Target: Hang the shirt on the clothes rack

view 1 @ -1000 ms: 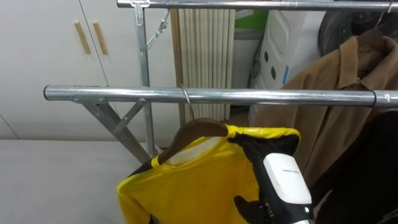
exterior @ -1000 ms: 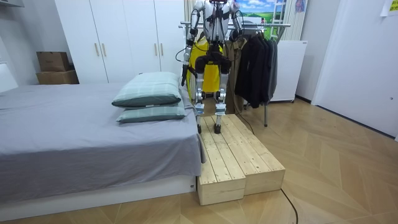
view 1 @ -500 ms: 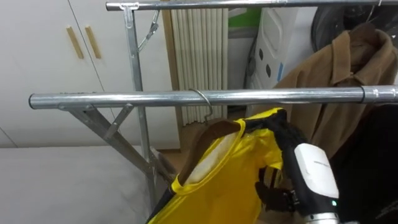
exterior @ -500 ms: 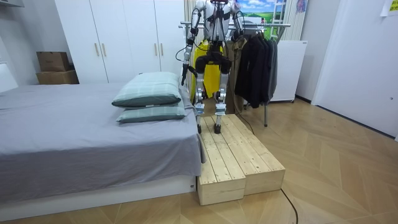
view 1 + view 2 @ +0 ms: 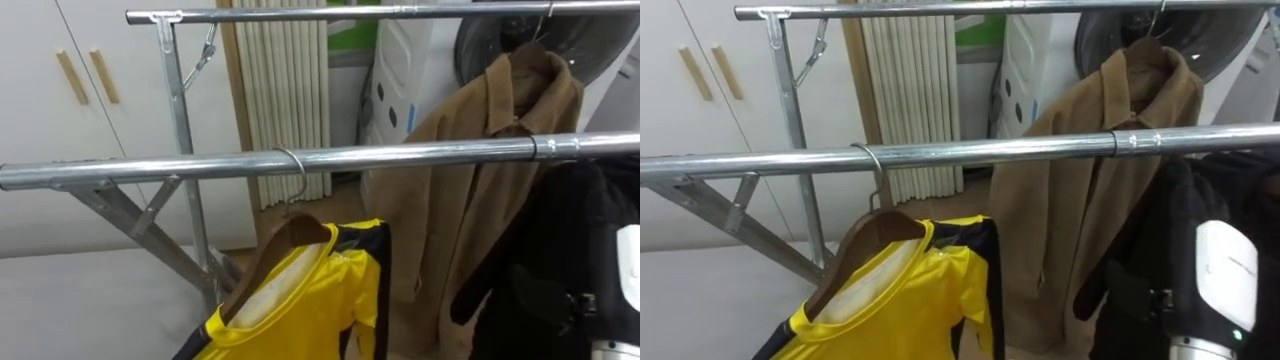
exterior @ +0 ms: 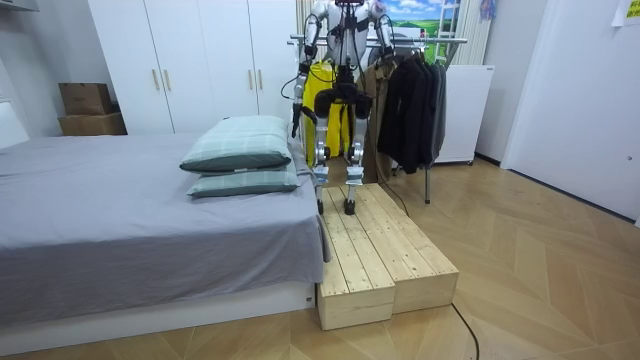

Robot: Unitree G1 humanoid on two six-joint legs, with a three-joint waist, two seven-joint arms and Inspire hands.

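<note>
A yellow shirt (image 5: 300, 300) with dark trim sits on a brown wooden hanger (image 5: 272, 248). The hanger's metal hook (image 5: 297, 165) is over the near steel rail (image 5: 150, 170), and the shirt hangs free under it. My right hand (image 5: 1130, 295) is low at the right, apart from the shirt, dark against black clothes. Its white forearm (image 5: 1223, 268) rises beside it. In the room view my left hand (image 6: 296, 118) hangs by my side, small. I stand on a wooden platform (image 6: 385, 250) facing the rack (image 6: 420, 40).
A brown coat (image 5: 470, 170) hangs from the upper rail (image 5: 300, 14) behind, and black garments (image 5: 600, 220) hang on the near rail at the right. White wardrobe doors (image 5: 60, 100) stand at the left. A bed (image 6: 130, 220) lies beside the platform.
My right hand has let go of the shirt's shoulder and drawn away to the lower right. The hanger now hangs by its hook alone. The camera has turned to the right.
</note>
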